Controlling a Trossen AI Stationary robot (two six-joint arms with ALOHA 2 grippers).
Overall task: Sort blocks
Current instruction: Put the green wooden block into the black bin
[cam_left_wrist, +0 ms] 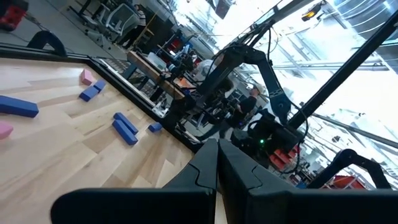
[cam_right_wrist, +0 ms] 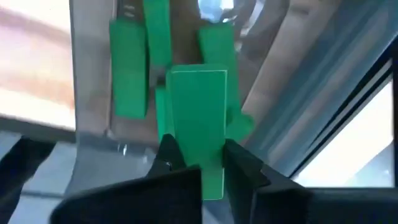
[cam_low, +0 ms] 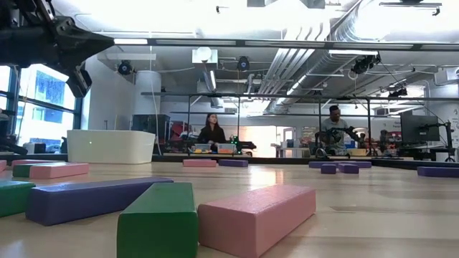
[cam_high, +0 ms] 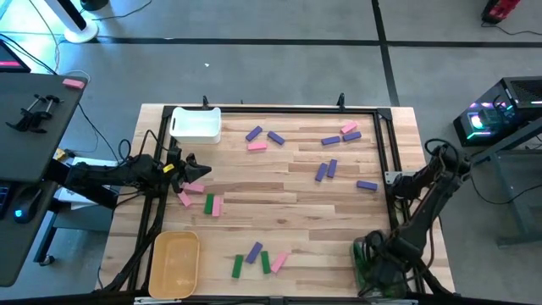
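The right gripper [cam_right_wrist: 198, 158] hung over the clear bin [cam_high: 366, 264] at the near right corner of the table [cam_high: 296, 203], its fingers [cam_right_wrist: 166, 152] pinching a green block [cam_right_wrist: 198, 118] by its lower end. The block stood up between the fingers, directly above other green blocks [cam_right_wrist: 128, 68] already lying in the bin. The left gripper [cam_high: 191, 167] sat at the left side of the table, just near of the white bin [cam_high: 196, 124], with its fingers [cam_left_wrist: 200, 177] pressed together and nothing between them. Right beside that gripper lay a pink block [cam_high: 194, 187], and a little nearer were another pink one [cam_high: 184, 199], a green one [cam_high: 209, 203] and a third pink one [cam_high: 218, 206] in a small cluster. At the near edge, right of the yellow bin [cam_high: 175, 263], lay two green blocks [cam_high: 238, 266], a purple one [cam_high: 253, 252] and a pink one [cam_high: 279, 262]. Farther off, around the middle of the table, sat two purple blocks [cam_high: 253, 134] and a pink one [cam_high: 257, 146]. Toward the far right were a pink block [cam_high: 348, 128] touching a purple one [cam_high: 351, 135], another purple [cam_high: 330, 141] to their left, a purple pair [cam_high: 326, 170] and a lone purple [cam_high: 367, 185], all well apart from both grippers.
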